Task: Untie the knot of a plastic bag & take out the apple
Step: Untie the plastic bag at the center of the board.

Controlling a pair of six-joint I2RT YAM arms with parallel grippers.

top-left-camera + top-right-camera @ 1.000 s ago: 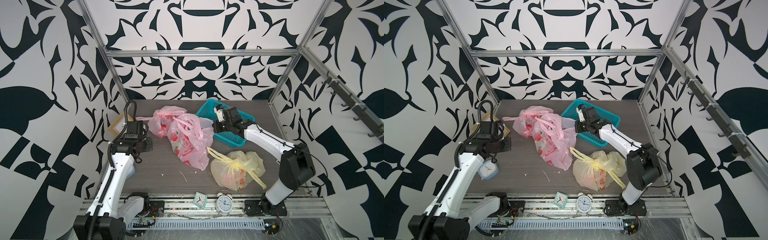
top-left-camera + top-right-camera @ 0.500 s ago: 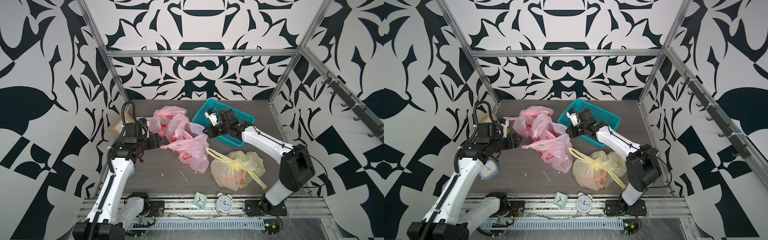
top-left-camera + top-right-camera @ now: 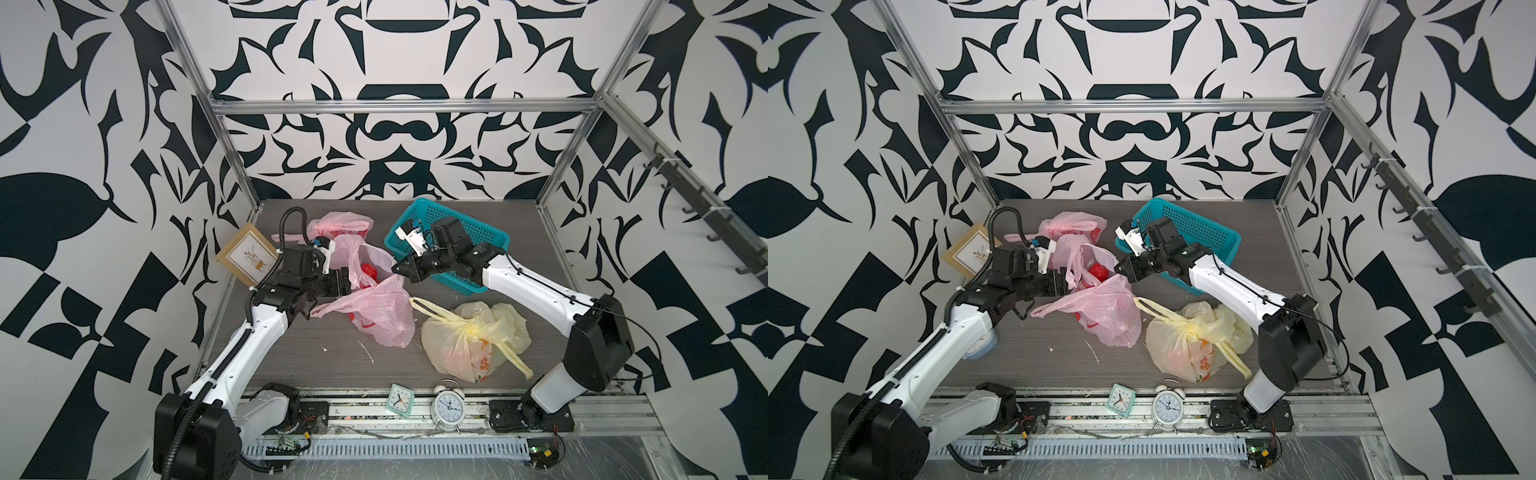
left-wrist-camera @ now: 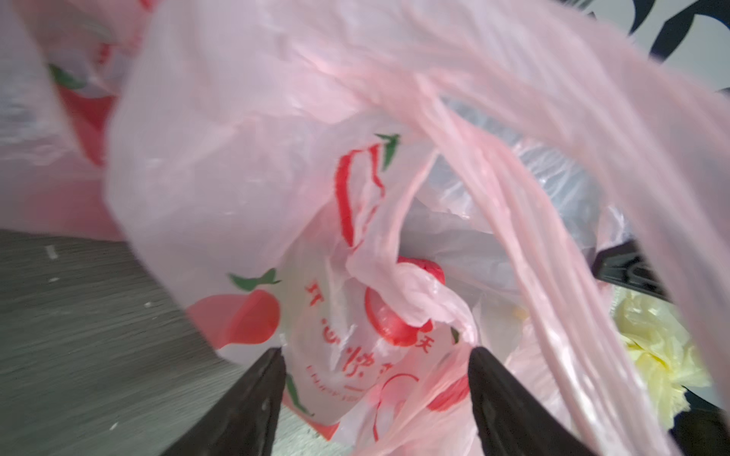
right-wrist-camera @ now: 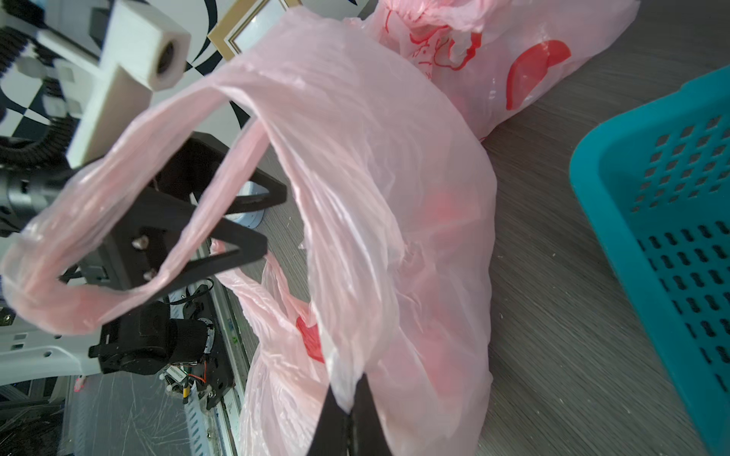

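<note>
Pink translucent plastic bag [image 3: 376, 309] lying mid-way across the grey wood-grain counter [image 3: 301, 361], between the two claws, its mouth turned toward the left arm. Red apple [image 3: 368, 272] shows inside the opening. Right claw [image 3: 400, 270] has its jaws closed on the film at the bag's rim, as it did a second ago. Left claw [image 3: 341, 283], closed and clear of the bag a second ago, now stands wide at the mouth, with one handle loop draped over it in the right wrist view. The bag, then bunched together, is now pulled up higher by the right claw and gapes open.

Print on the bag, seen in the left wrist view: red fruit with green leaves, red Chinese characters, and small Latin capitals too blurred to read.

Surroundings: second pink plastic bag [image 3: 338, 222] behind; teal perforated plastic basket [image 3: 488, 235] beside the right arm; knotted yellow plastic bag [image 3: 469, 338] with unreadable orange print.
</note>
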